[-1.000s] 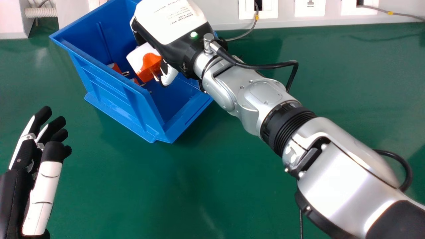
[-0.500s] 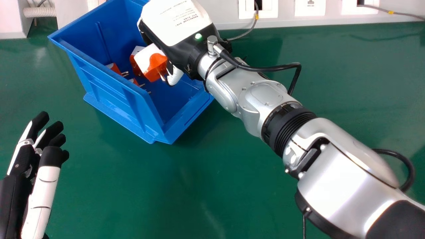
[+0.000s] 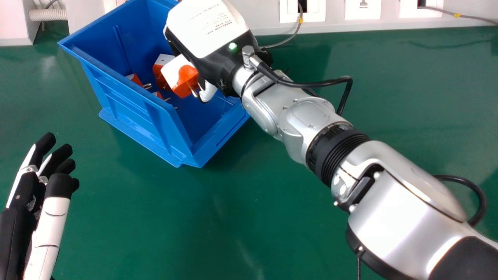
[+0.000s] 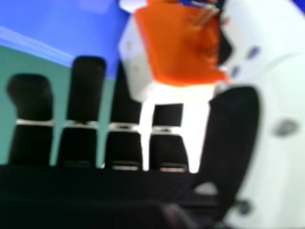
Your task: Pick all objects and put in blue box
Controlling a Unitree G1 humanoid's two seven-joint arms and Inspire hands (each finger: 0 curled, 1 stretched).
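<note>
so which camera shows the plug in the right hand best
The right hand view: there the plug is close and large, between the thumb and fingers of the right hand. The head view shows it smaller, its white and orange parts both visible, below the hand and over the inside of the blue box.

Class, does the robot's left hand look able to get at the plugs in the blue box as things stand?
Probably, if it lifts first: the box wall stands between the left hand and the plugs, but the open top there looks uncovered.
</note>
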